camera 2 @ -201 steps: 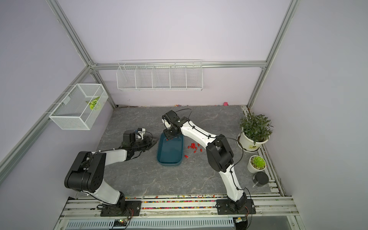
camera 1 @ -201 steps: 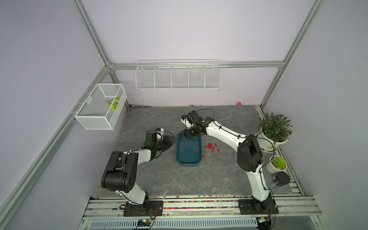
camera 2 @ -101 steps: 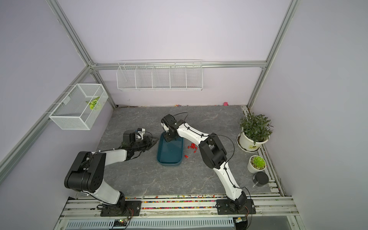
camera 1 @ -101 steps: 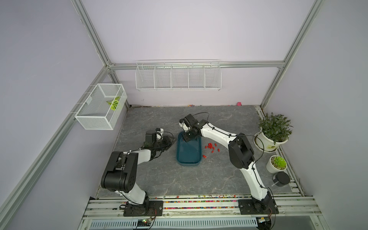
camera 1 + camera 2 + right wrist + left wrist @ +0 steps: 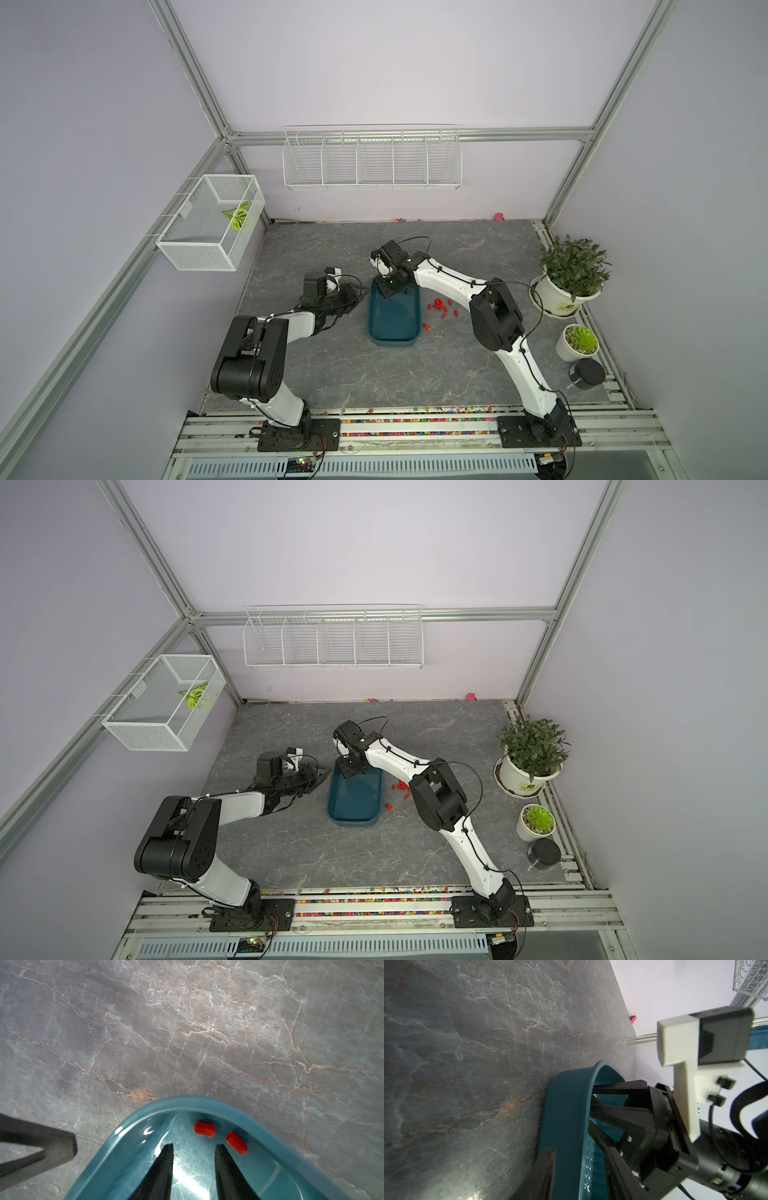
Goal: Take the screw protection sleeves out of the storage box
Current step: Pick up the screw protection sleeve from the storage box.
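Now the right gripper (image 5: 194,1146), a bit apart, is in the storage box (image 5: 187,1101) corner by two screw protection sleeves (image 5: 204,1129); the left gripper (image 5: 66,1147) is open outside.

**Teal box, red sleeves, grey marble top**

Storage box (image 5: 392,324): dk teal all over, glossy, pale scuff marks on its floor in right wrist view.
Screw protection sleeves (image 5: 441,306): bright red, plain.
Tabletop (image 5: 332,374): mid-grey marble look w/ white veins & a few rust-orange streaks.
Walls (image 5: 374,62): pale lilac, no pattern.
Frame posts (image 5: 187,70): silver.
Mesh basket (image 5: 199,249) & wire rack (image 5: 372,160): white.
Leaf (image 5: 239,216) in basket: lime green w/ darker stripes.
Blob (image 5: 498,216) by back wall: pink.
Arms (image 5: 449,282): white shells, black joints.
Potted plant (image 5: 573,262): dk green leaves, white pot.
Succulent (image 5: 582,334): lime green, white pot.
Jar (image 5: 587,374): black.
Beads (image 5: 415,422) along front rail: multicol.
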`<state>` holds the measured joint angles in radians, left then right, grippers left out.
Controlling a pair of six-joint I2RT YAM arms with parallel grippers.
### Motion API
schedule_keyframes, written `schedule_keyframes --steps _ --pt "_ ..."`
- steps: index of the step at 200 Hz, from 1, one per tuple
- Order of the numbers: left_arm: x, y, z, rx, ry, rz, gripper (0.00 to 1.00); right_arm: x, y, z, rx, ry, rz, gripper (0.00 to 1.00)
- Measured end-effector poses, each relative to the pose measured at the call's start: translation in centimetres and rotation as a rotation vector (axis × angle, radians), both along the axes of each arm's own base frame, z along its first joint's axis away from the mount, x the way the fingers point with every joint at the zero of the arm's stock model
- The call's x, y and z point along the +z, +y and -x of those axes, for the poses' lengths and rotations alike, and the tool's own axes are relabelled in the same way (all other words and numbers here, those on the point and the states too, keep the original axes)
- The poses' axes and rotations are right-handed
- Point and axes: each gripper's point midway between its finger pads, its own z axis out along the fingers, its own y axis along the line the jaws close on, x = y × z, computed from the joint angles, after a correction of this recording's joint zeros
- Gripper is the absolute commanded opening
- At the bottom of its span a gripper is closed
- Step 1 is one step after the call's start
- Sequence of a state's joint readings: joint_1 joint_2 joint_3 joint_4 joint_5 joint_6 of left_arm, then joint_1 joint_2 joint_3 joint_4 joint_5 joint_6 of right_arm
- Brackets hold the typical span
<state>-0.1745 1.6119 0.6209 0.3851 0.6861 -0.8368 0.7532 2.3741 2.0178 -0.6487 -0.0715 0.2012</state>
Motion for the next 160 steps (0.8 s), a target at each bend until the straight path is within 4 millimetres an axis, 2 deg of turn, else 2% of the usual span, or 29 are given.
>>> schedule_keyframes --steps 67,160 --pt "0.0 0.0 0.0 -0.001 0.0 0.001 0.46 0.9 0.5 -0.2 0.003 -0.014 -0.011 0.38" --pt "0.0 0.0 0.0 -0.002 0.0 0.001 0.46 -1.5 0.4 0.2 0.011 0.013 0.041 0.41"
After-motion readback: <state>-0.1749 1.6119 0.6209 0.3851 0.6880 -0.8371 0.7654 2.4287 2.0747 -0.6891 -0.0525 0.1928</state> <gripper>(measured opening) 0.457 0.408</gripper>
